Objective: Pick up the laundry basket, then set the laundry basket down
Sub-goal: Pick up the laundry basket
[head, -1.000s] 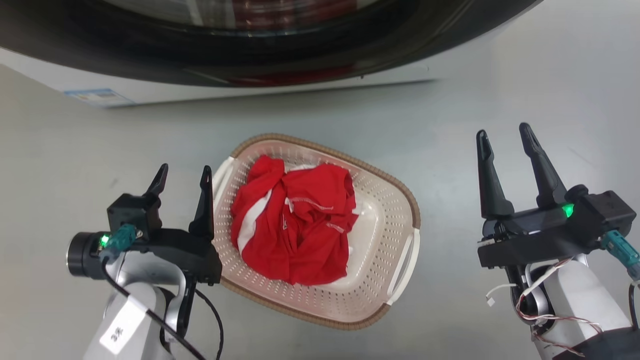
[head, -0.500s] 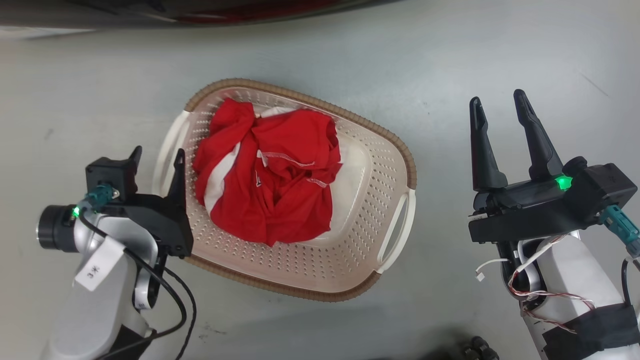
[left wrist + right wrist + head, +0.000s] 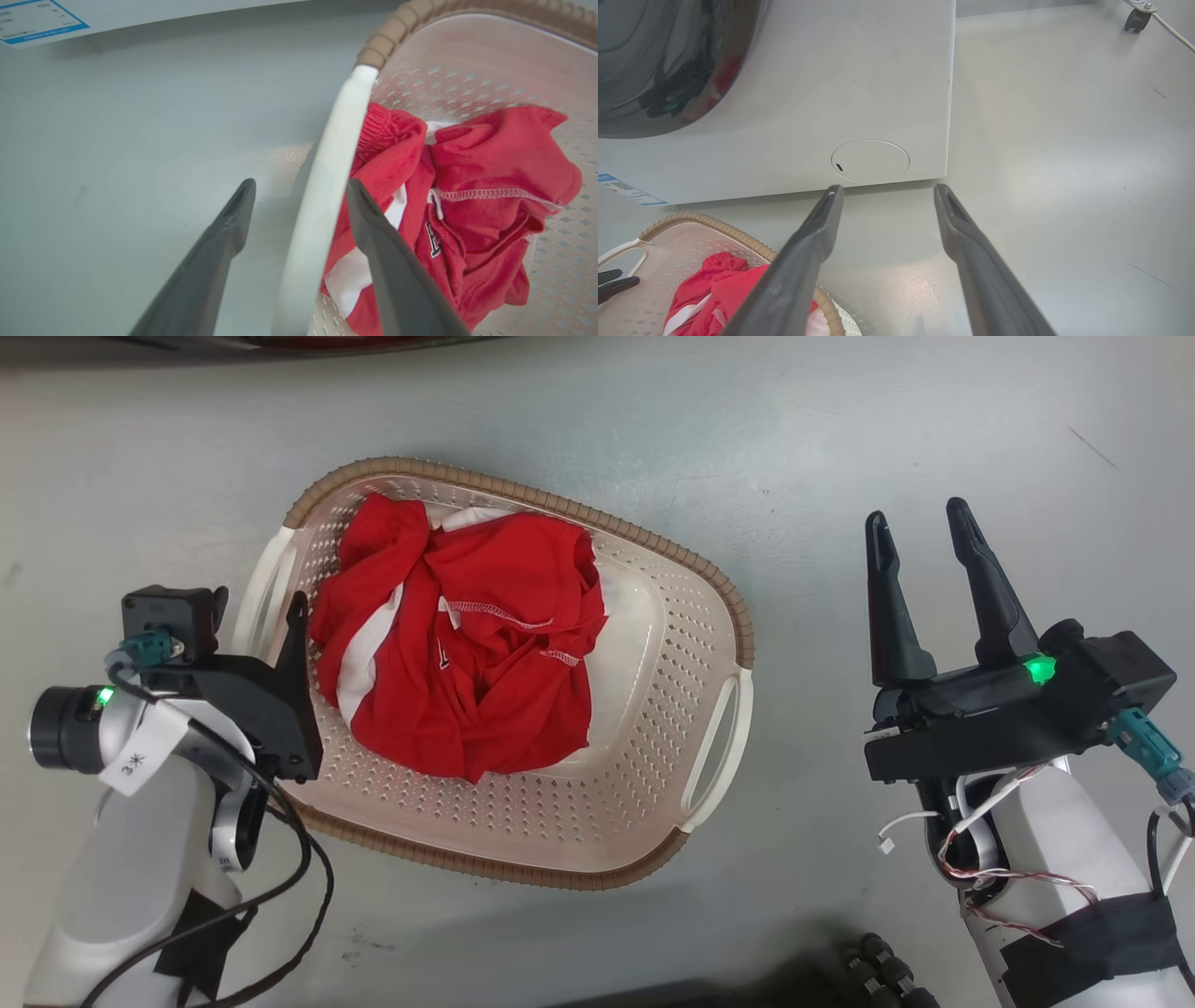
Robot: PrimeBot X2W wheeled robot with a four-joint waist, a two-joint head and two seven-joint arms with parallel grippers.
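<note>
left claw (image 3: 300, 183) spread, straddling the white handle (image 3: 336, 140) of the laundry basket (image 3: 653, 616); right claw (image 3: 916, 511) spread, well apart from it.

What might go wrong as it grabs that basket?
The left hand straddles the white handle with its inner finger beside the red garment; closing might pinch cloth too. The right hand is open and apart from the laundry basket, so a one-sided lift could tip it.
</note>
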